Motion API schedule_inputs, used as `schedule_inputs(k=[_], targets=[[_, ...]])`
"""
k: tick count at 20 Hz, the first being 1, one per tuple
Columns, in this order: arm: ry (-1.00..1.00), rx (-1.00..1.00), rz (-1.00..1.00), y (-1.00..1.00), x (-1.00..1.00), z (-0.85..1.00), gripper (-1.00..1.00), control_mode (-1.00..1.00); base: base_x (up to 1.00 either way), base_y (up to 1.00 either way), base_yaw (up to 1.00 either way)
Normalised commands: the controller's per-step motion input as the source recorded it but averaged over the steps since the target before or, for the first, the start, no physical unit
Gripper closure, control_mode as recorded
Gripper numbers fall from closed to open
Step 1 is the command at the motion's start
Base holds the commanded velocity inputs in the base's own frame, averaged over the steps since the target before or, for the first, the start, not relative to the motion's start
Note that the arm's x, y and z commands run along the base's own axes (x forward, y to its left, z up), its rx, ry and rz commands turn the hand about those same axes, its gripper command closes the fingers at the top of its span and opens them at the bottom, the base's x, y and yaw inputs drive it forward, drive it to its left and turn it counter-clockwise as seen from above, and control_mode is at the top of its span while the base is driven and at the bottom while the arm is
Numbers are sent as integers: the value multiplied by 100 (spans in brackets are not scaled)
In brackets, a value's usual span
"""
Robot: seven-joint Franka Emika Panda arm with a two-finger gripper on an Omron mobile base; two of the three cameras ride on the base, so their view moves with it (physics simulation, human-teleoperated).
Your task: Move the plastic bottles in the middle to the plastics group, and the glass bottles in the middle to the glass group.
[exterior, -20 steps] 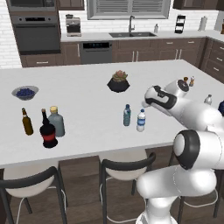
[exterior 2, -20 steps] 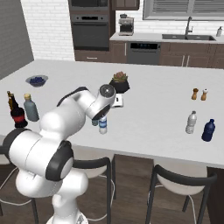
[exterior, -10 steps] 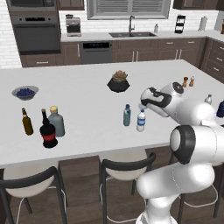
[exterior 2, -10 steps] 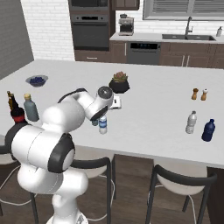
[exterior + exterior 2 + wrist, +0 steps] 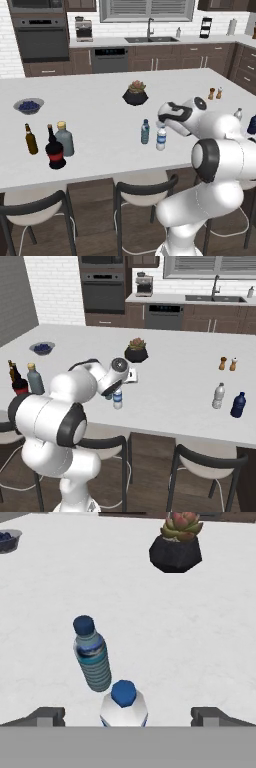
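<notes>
Over the clear bottle (image 5: 123, 704), the spread fingers (image 5: 50, 716) have shifted; no grasp yet.

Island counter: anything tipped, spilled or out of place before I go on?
Nothing stands out. The blue-tinted bottle and the clear labelled bottle stand upright mid-counter, the black bottle upright beside the grey-blue flask.
</notes>
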Motion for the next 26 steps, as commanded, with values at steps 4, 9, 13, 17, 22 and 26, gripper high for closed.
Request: schedule_inputs(k=[4,9,13,17,22,26], targets=[[0,0,0,2,10,-19,-100,-100,0,0,0],[0,0,0,1,8,-17,-100,-100,0,0,0],[0,0,0,0,3,-15,-100,-100,0,0,0],[0,0,0,2,2,-16,-100,-100,0,0,0],[0,0,0,5,7,-7,-100,-100,0,0,0],[0,0,0,4,6,-7,-100,-100,0,0,0]])
